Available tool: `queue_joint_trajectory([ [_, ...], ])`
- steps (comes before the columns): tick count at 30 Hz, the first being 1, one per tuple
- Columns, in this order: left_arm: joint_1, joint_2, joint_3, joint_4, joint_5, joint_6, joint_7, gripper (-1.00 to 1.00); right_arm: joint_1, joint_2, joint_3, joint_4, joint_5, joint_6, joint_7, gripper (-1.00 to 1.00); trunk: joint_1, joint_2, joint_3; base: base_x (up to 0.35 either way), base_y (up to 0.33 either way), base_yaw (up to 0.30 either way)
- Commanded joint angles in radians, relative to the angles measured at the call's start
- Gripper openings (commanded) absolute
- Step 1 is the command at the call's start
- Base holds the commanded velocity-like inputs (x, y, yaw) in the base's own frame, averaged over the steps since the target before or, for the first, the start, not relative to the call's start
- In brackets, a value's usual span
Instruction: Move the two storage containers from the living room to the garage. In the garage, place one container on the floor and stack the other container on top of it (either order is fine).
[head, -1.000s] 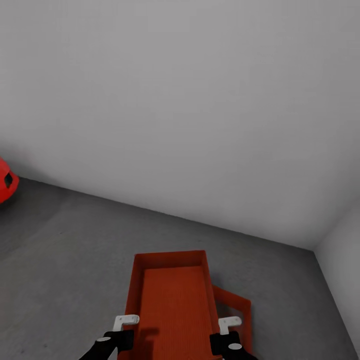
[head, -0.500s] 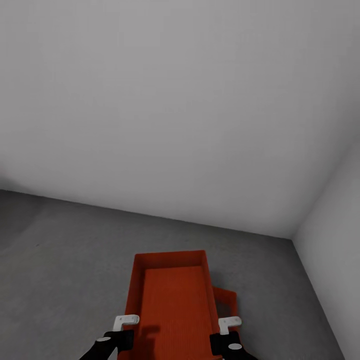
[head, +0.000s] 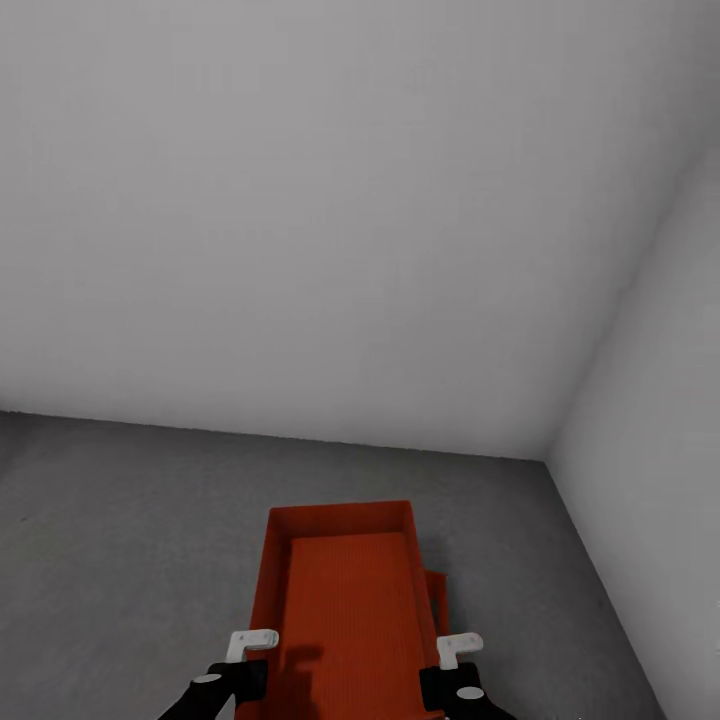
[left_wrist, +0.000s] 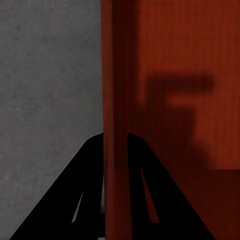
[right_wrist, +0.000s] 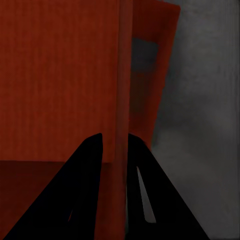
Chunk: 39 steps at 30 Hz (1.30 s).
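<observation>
The robot stands in the garage, facing a corner where two plain pale grey walls (head: 330, 220) meet above the dark grey concrete floor (head: 130, 520). In the head view an orange-red storage container (head: 345, 600) is carried in front of the trunk, open side up, its long axis pointing away from the robot. The left gripper (head: 252, 642) clamps the container's left long wall and the right gripper (head: 458, 648) clamps its right long wall, each near the end closest to the robot. In the left wrist view the thin wall runs straight between the two dark fingers (left_wrist: 85, 200), one finger outside and one inside the bin, so these jaws are clenched on the wall; the rough floor shows past the outer side. The right wrist view shows the same grasp, the wall pinched between that gripper's fingers (right_wrist: 85, 195). Beyond and below the held bin lies the second storage container (right_wrist: 155, 65), resting on the floor just beside the carried one's right side; the head view shows a narrow strip of it (head: 438, 600) past the right wall. A shadow of the left gripper falls on the held bin's ribbed bottom.
</observation>
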Motion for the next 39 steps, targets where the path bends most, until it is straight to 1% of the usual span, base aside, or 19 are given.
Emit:
queue_joint_trajectory([
  [1,0.000,0.001,-0.014,-0.006,-0.015,0.001,0.011,-1.00,-0.001,-0.015,-0.006,0.022,-0.025,-0.005,-0.006,-1.00,0.000,-0.001,-0.001,0.000,0.000,-0.239],
  [34,0.000,0.001,-0.014,-0.006,-0.015,0.001,0.012,-1.00,-0.001,-0.015,-0.006,0.022,-0.025,-0.005,-0.006,-1.00,0.000,-0.001,-0.001,0.000,0.000,-0.238],
  [39,0.000,0.001,-0.014,-0.006,-0.015,0.001,0.011,-1.00,-0.002,-0.015,-0.006,0.022,-0.025,-0.005,-0.006,-1.00,0.000,-0.001,-0.001,0.000,0.000,-0.091],
])
